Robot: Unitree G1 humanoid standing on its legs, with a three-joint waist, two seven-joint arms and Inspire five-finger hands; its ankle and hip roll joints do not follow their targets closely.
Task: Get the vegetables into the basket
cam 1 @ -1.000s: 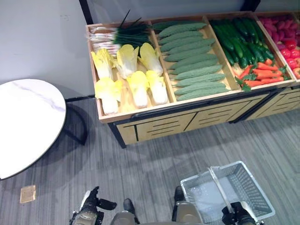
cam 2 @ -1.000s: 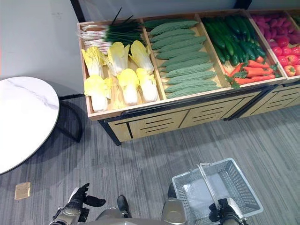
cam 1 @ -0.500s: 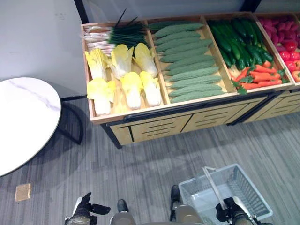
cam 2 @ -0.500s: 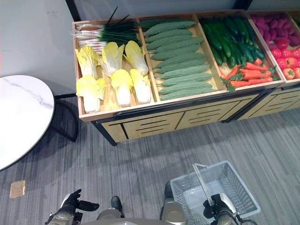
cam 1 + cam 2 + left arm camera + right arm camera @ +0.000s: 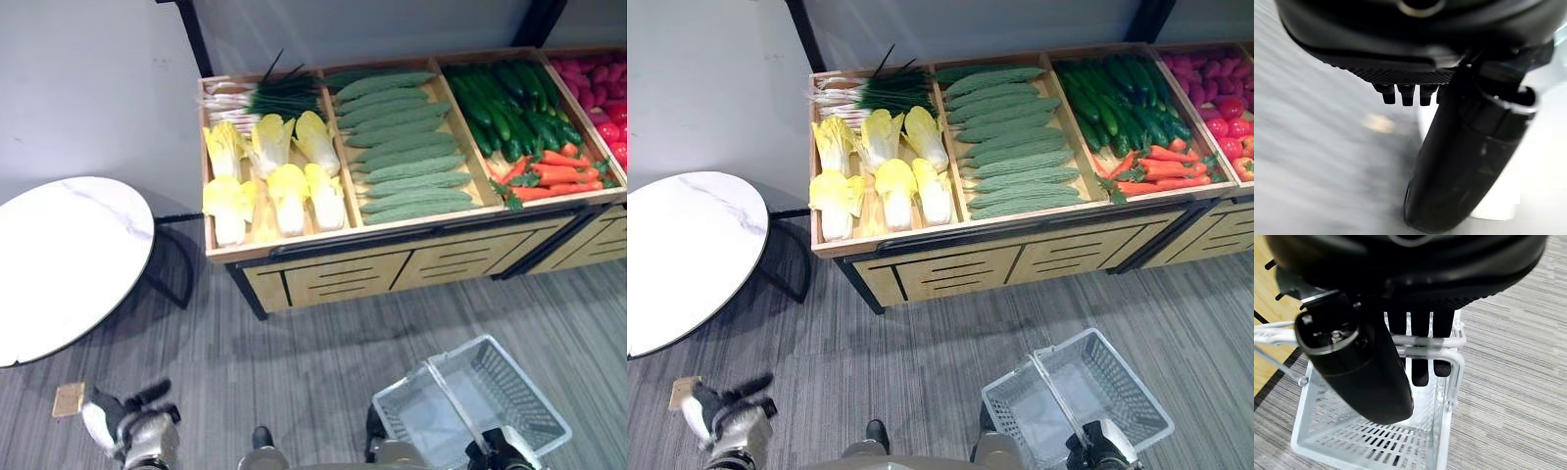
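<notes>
White wire basket (image 5: 470,406) hangs from the right hand (image 5: 1415,347), fingers curled over its handle; keep it level nearing the stand (image 5: 392,264). Left hand (image 5: 137,436) fingers relaxed, empty.

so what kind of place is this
Probably a grocery produce section, or a mock-up of one: a wooden display stand with bins of bitter gourds, napa cabbages and carrots, plus a white shopping basket.

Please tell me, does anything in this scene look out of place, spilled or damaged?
Nothing stands out. The vegetables lie sorted in the compartments of the wooden stand. The white basket hangs from its handle in the right hand and holds nothing yet. One small tan square lies on the floor near the round table.
</notes>
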